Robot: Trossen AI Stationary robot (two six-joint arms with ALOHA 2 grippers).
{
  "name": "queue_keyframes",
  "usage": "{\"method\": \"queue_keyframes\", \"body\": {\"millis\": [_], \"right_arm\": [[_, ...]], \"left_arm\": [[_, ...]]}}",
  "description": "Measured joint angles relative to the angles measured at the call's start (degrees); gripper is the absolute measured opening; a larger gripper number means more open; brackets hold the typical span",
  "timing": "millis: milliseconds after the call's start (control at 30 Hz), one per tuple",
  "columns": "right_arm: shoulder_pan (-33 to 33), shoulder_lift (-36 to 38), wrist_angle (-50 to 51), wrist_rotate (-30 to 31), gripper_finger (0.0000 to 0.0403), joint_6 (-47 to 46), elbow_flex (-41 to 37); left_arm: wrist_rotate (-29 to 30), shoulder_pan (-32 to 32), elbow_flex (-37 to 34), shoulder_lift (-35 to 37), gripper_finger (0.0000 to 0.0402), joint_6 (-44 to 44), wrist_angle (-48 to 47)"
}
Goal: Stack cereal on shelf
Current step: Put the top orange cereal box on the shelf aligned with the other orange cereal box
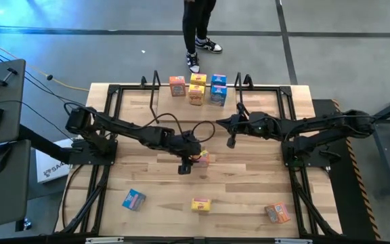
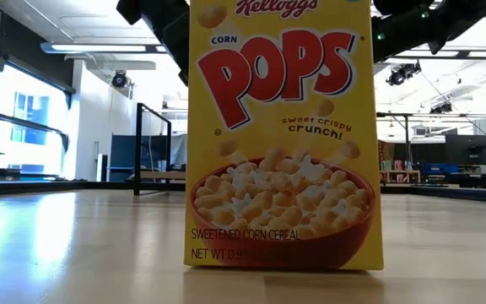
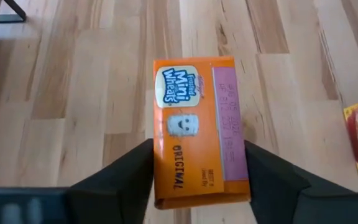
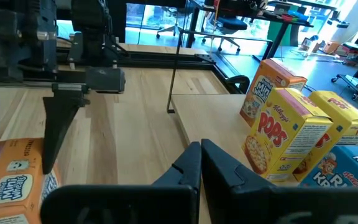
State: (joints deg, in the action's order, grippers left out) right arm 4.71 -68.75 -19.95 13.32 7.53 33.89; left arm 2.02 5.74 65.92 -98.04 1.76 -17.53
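I am starting at the left of the worktop (image 1: 147,217), where a blue box (image 1: 133,199) is lying loose near the front edge, a yellow box (image 1: 200,205) is standing further along and an orange box (image 1: 277,213) is lying toward the right corner. My left hand (image 3: 197,174) is hanging over the middle of the worktop, its two fingers (image 3: 120,180) standing on either side of an orange Mini-Wheats box (image 3: 199,127) that is held up off the worktop between them. I am judging this box to be light, thin cardboard: stiff along its edges, easy to dent across the broad printed face, and a little slick. So I am aiming to hold it across the narrow sides near the middle, gently, to keep it from swinging or crushing. Moving right, the shelf (image 1: 158,88) is sitting at the far edge with five boxes already grouped on it (image 1: 198,88). My right hand (image 4: 201,165) is waiting mid-worktop, pointing toward the left one, fingers pressed together and holding nothing.
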Motion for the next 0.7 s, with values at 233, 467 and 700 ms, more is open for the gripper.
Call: {"method": "queue_keyframes", "body": {"millis": [233, 467, 700], "right_arm": [[0.0, 0.0, 0.0, 0.0, 0.0000, 0.0, 0.0], [0.0, 0.0, 0.4, -0.1, 0.0000, 0.0, 0.0], [0.0, 0.0, 0.1, -1.4, 0.0000, 0.0, 0.0]], "left_arm": [[-0.4, 0.0, -0.1, 0.4, 0.0148, -2.9, 0.3], [-0.5, -1.1, -0.2, 4.3, 0.0144, -6.5, -3.5], [0.2, -8.9, -0.2, 13.4, 0.0141, -11.3, -10.9]]}}
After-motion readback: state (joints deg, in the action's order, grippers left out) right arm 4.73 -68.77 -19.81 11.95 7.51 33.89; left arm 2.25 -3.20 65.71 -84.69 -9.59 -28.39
